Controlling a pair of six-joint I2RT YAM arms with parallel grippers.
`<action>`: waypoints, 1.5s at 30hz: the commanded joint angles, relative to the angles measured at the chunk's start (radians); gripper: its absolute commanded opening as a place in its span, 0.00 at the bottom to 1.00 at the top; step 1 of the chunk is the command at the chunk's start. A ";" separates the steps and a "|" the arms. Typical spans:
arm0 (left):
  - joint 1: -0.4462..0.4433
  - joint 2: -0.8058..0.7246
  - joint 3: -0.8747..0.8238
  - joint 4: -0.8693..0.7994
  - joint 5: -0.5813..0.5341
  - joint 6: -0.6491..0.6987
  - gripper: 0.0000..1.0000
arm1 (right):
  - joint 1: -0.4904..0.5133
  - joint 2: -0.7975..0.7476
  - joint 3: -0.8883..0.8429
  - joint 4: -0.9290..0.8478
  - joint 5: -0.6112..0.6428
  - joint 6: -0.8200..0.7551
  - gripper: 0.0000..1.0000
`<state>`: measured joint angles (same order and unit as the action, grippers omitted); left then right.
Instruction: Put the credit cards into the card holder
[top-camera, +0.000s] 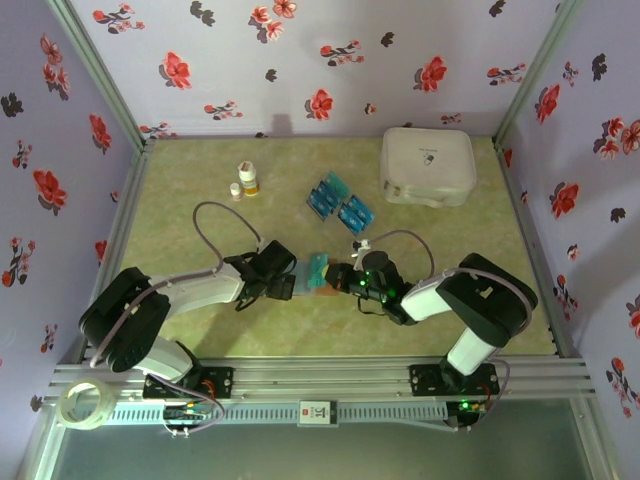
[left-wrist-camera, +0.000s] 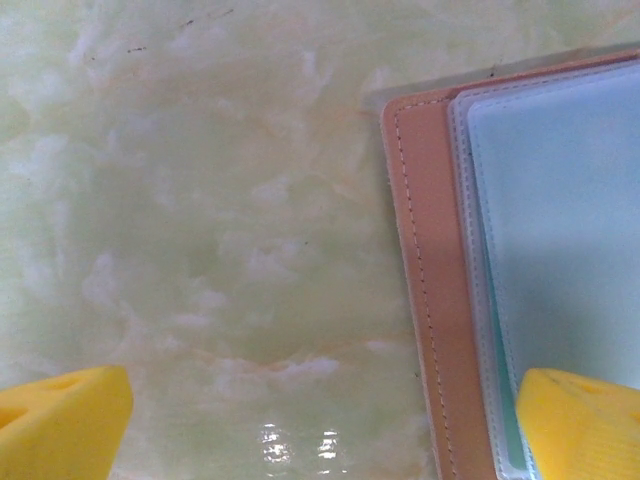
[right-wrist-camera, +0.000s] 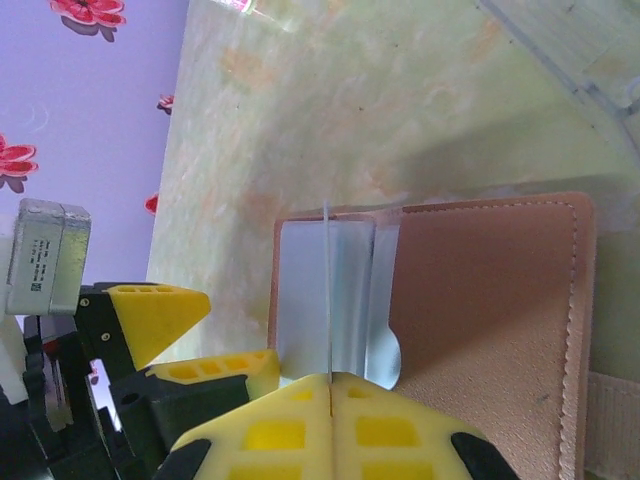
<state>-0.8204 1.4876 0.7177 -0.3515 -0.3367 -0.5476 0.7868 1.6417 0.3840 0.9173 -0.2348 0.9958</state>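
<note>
The card holder (top-camera: 320, 286) lies open on the green marbled table (top-camera: 190, 230), near its front edge, between the two grippers. In the right wrist view its brown leather (right-wrist-camera: 480, 320) spreads flat with clear plastic sleeves (right-wrist-camera: 345, 300) at the fold. The right gripper (right-wrist-camera: 328, 385) is clenched, its yellow fingers pressed together on a thin sheet (right-wrist-camera: 327, 290) that stands edge-on over the sleeves — whether this is a card or a sleeve leaf I cannot tell. From above, a teal patch (top-camera: 318, 267) shows on the holder just beside the right gripper (top-camera: 346, 278). The left gripper (top-camera: 284, 277) sits at the holder's left side, released; in its own wrist view the left gripper (left-wrist-camera: 320, 425) has its fingertips (left-wrist-camera: 60, 420) spread wide, one over bare table and the other over the holder's stitched edge and sleeves (left-wrist-camera: 560, 250), grasping nothing. The loose credit cards (top-camera: 328, 195) lie in a teal-blue cluster farther back, well apart from the holder, with a white case (top-camera: 427, 165) to their right and two small bottles (top-camera: 247, 180) to their left.
</note>
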 joint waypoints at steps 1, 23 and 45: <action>-0.008 0.006 -0.025 -0.017 -0.004 -0.014 1.00 | 0.009 0.025 0.003 0.057 0.025 0.009 0.00; -0.008 0.009 -0.022 -0.020 -0.005 -0.014 1.00 | 0.009 0.112 0.009 0.150 0.002 0.035 0.00; -0.008 0.017 -0.021 -0.020 -0.007 -0.011 1.00 | 0.017 0.179 0.000 0.229 -0.023 0.067 0.00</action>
<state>-0.8211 1.4876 0.7177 -0.3511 -0.3367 -0.5507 0.7944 1.7977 0.3847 1.1118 -0.2470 1.0557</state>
